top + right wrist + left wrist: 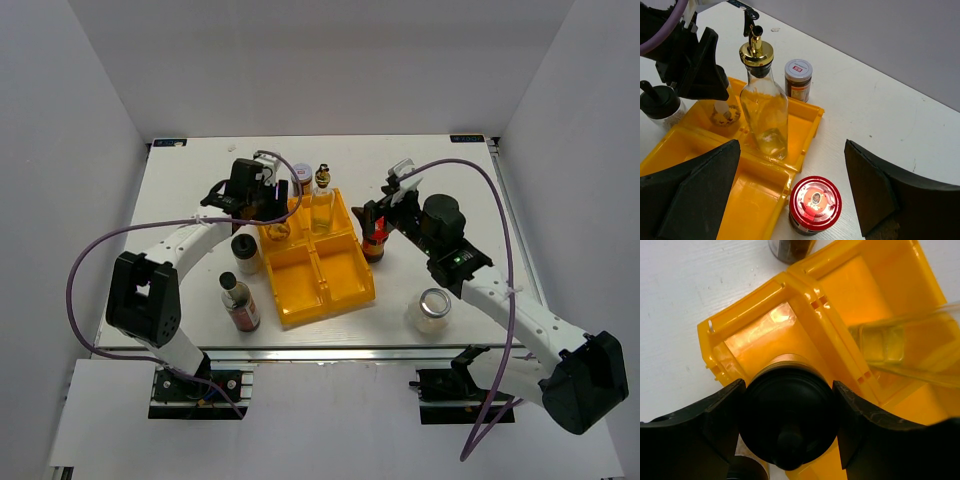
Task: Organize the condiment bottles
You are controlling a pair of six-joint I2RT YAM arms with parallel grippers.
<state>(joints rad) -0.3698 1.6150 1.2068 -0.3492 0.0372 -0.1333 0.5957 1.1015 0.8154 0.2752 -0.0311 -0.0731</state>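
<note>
Left gripper (787,412) clamps black-lidded jar (787,390) by its lid.
Right gripper (792,192) gapes over red-lidded jar (815,202): likely rigid, slick; grip the lid.

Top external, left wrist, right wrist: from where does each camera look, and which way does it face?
Top external: above and behind the arms, facing down at the table; both arms show.
Left wrist: on the left arm, facing down into the yellow tray; left gripper clamps a black-lidded jar.
Right wrist: on the right arm, facing the red-lidded jar; open right gripper shows.
Shared: both wrist views show the tray and the gold-topped bottle.
</note>
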